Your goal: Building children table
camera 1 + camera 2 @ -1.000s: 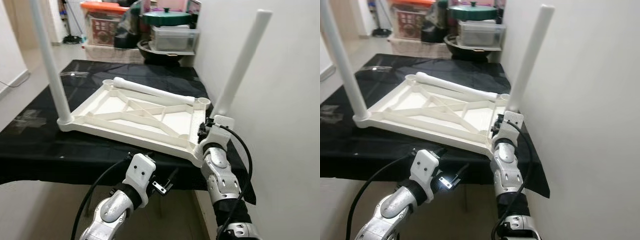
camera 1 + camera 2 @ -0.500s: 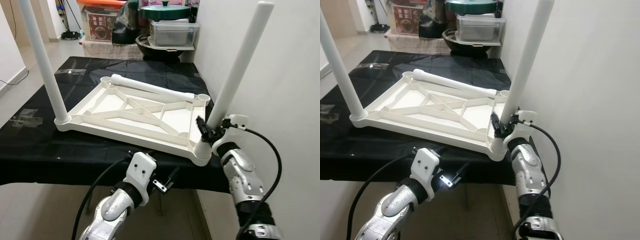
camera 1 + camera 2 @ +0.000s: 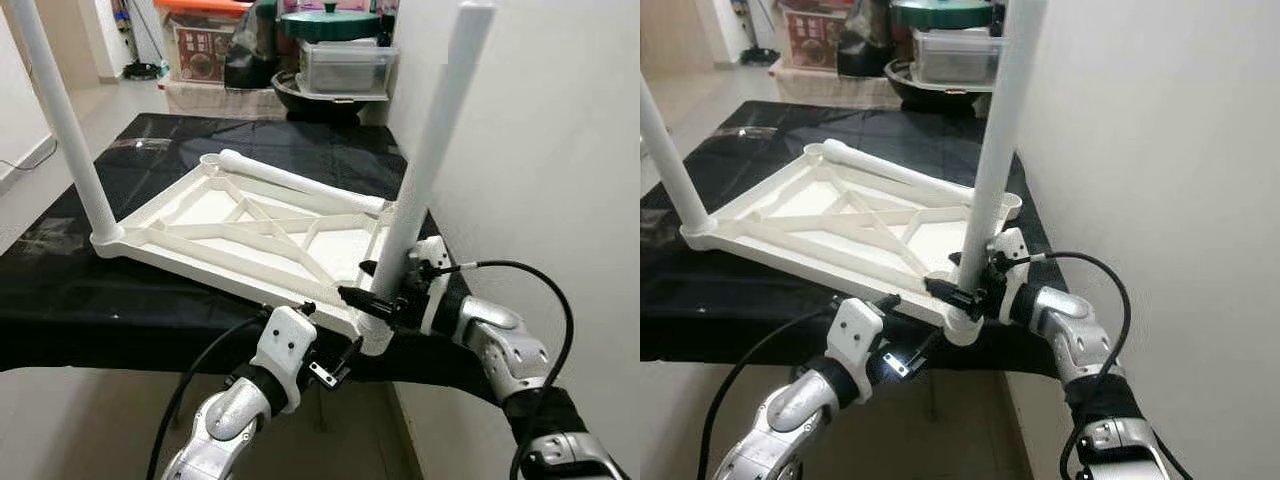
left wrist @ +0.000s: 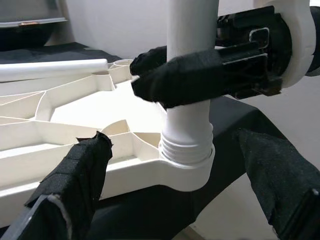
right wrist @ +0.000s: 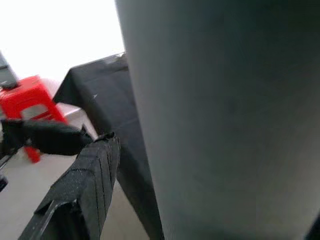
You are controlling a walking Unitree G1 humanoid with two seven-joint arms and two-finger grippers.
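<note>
Now right gripper (image 3: 372, 292) clasps table leg (image 3: 425, 170)

No text, label, brand, number or sign can be read in any of the views. A box (image 3: 205, 52) with a printed red and white front stands on a low cloth-covered stand beyond the far edge of the black-covered table (image 3: 60, 290), but its print is too small and blurred to make out
</note>
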